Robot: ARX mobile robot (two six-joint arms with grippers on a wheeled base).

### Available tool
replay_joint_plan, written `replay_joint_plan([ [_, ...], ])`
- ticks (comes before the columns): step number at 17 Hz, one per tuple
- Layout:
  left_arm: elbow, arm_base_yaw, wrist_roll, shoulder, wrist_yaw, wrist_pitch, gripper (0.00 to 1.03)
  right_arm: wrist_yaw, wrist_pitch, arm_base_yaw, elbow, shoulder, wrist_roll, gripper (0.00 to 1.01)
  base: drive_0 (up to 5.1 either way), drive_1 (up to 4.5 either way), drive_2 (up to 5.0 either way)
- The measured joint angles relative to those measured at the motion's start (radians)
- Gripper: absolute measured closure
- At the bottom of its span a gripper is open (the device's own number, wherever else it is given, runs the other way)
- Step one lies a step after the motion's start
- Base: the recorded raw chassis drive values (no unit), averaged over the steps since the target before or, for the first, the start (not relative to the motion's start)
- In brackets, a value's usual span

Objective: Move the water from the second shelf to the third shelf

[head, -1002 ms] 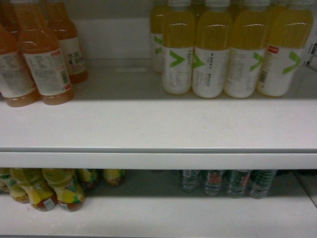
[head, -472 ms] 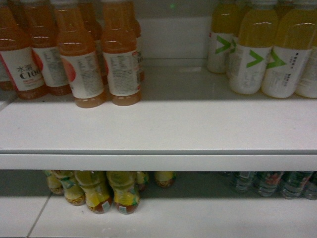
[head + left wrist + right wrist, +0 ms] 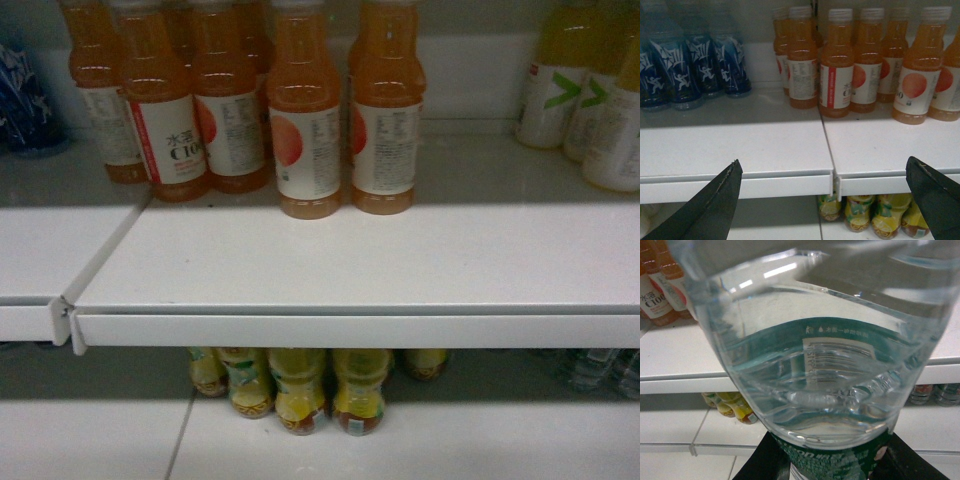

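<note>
Water, a clear ribbed plastic bottle with dark green label (image 3: pixel 815 365), fills the right wrist frame, pinched by the right pincer (image 3: pixel 832 462); placing it well means setting it upright on bare white shelf (image 3: pixel 400 250); left pincer (image 3: pixel 825 200) is spread.

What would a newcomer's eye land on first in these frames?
The water bottle fills the right wrist view, held in the right claw, green label showing. In the head view, orange drink bottles crowd the upper shelf. The left claw hangs open before blue bottles.
</note>
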Motion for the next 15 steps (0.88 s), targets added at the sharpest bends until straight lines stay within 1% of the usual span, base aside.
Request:
replay_joint_plan([
  [15,0.0,0.0,0.0,0.0,0.0,0.001,0.05,-0.001,-0.003,0.0,0.0,-0.001,0.0,0.69,-5.1,2.35,2.4],
])
